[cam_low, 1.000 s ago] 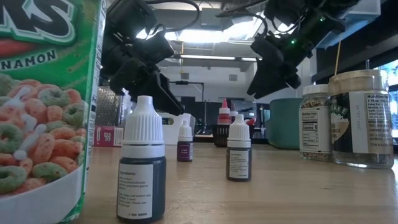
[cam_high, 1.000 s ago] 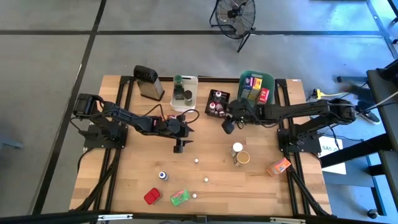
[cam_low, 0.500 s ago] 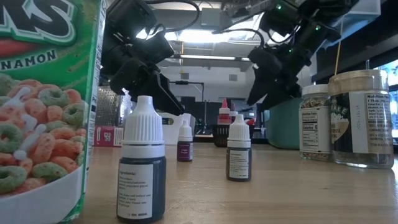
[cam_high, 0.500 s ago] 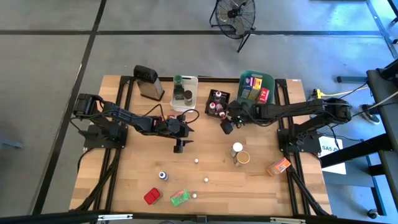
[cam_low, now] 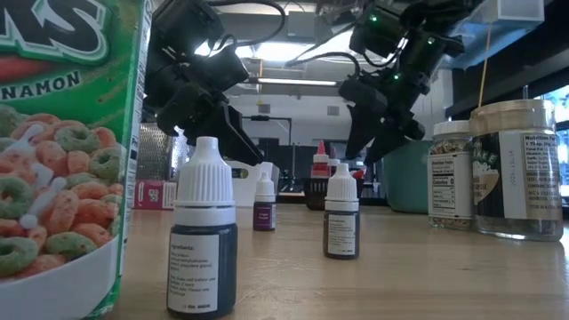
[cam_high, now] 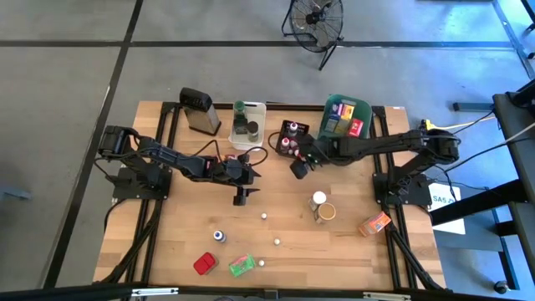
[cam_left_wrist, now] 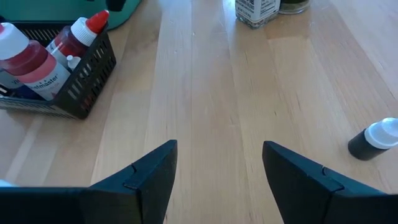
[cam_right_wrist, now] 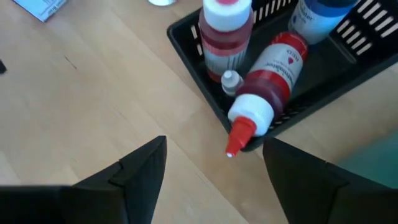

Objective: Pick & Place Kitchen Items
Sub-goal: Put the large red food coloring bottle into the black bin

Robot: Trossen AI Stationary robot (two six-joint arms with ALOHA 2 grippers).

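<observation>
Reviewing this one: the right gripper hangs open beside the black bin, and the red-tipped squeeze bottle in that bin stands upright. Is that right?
Not quite. The right gripper does hang open beside the black bin, but the red-tipped squeeze bottle does not stand upright: it leans over, its tip poking out past the bin's rim. The right wrist view shows this.

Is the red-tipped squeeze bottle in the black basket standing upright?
No: the red-tipped bottle lies tilted, its nozzle over the black basket's rim.
</observation>
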